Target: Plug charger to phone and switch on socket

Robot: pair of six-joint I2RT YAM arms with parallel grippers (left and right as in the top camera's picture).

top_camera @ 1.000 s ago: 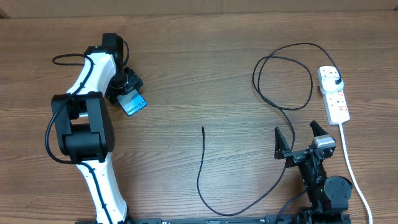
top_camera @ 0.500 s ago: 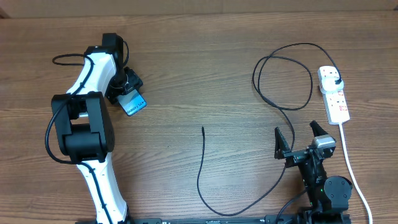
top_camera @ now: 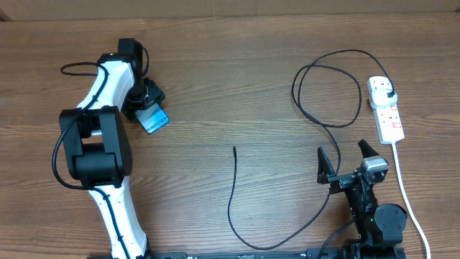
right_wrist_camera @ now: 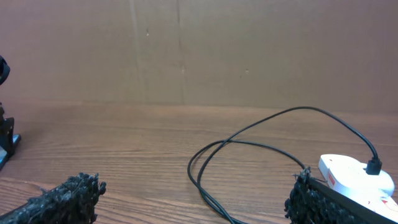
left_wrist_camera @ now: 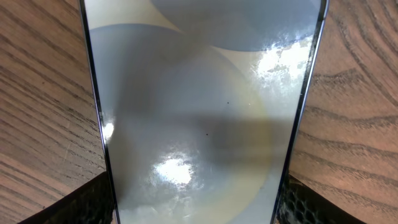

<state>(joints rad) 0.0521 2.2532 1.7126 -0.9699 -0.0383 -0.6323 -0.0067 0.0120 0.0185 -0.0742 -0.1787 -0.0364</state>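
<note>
The phone lies at the table's left, its pale screen filling the left wrist view. My left gripper straddles it, both fingers pressed against its dark long edges, so it is shut on the phone. The charger is a thin black cable; its free tip lies mid-table and its plug head sits in the white socket at the right. My right gripper stands open beside the cable, nothing between its fingers.
The socket's white cord runs down to the table's front edge past the right arm. The cable makes a wide loop left of the socket. The left arm stretches along the left side. A brown wall backs the table.
</note>
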